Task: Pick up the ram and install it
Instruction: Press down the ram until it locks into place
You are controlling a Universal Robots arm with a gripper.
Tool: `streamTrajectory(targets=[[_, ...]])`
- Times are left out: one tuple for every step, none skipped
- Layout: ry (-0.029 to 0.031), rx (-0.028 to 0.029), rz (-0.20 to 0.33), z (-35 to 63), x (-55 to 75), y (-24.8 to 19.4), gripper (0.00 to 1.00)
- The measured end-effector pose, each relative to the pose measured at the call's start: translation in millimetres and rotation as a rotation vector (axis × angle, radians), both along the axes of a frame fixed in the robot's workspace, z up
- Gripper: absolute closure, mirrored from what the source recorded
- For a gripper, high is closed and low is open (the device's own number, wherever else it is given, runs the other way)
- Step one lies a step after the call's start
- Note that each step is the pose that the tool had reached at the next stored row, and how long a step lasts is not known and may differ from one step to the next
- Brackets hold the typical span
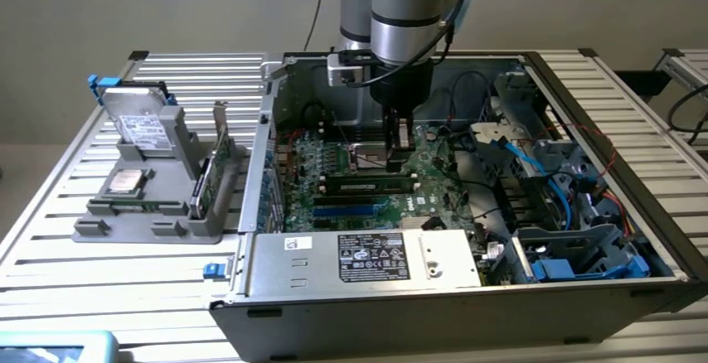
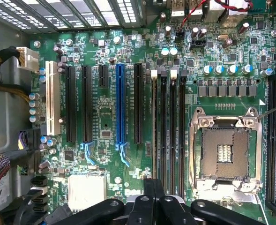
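Two fingers of your gripper stand pressed close together, narrow, and I see nothing caught between them. Just under the tips, the ram sits on its edge in a black memory slot. So I judge that the closed tips are there to press on its end, not to carry it. Beside the tool run the other memory slots, then the bare processor socket; on the opposite side is the blue slot. All of this belongs to the green motherboard, which lies flat in the open computer case. Farther from the tool, the case rests on a slatted metal table, where a grey stand keeps a hard drive ready. Behind is a plain pale wall.
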State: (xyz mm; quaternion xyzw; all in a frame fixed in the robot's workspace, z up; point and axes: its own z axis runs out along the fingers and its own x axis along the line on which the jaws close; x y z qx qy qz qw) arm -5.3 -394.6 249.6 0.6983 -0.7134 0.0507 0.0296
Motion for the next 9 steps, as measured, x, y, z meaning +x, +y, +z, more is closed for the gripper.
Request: streamTrajectory(targets=[[0.0, 0.0, 0.0, 0.0, 0.0, 0.0, 0.89], [0.0, 0.0, 0.0, 0.0, 0.0, 0.0, 0.89], [0.0, 0.0, 0.0, 0.0, 0.0, 0.0, 0.89], [0.0, 0.0, 0.0, 0.0, 0.2, 0.0, 0.89], [-0.0001, 0.0001, 0.0, -0.4, 0.6, -0.1, 0.89], [0.0, 0.0, 0.0, -0.8, 1.3, -0.1, 0.89], [0.0, -0.0001, -0.001, -1.3, 2.3, -0.2, 0.89], [0.0, -0.0001, -0.001, -2.2, 3.1, -0.4, 0.89], [0.0, -0.0001, -0.002, -3.4, 3.5, -0.4, 0.89]])
